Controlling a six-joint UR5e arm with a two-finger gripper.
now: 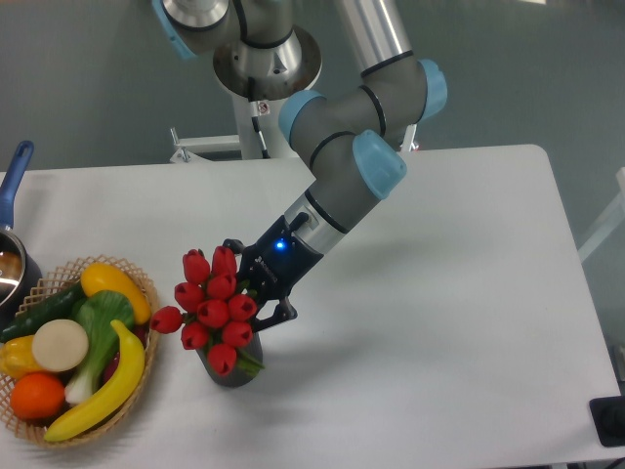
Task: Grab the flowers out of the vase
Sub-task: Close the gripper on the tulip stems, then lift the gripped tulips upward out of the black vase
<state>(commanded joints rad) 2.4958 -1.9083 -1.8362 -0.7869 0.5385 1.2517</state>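
Here the flowers (212, 311) stand in the vase (234, 371) on the table (439, 322), just right of the wicker basket (146, 293). The claw (262, 293) presses in from their right; whether it grips them I cannot tell

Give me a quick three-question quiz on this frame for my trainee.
1. True or false: the flowers are lying flat on the table.
2. What stands left of the vase: A) wicker basket B) laptop C) box?
3. On which side of the tulips is the claw?

Key: 1. False, they sit in the vase. 2. A. 3. Their right in the picture, close against them.
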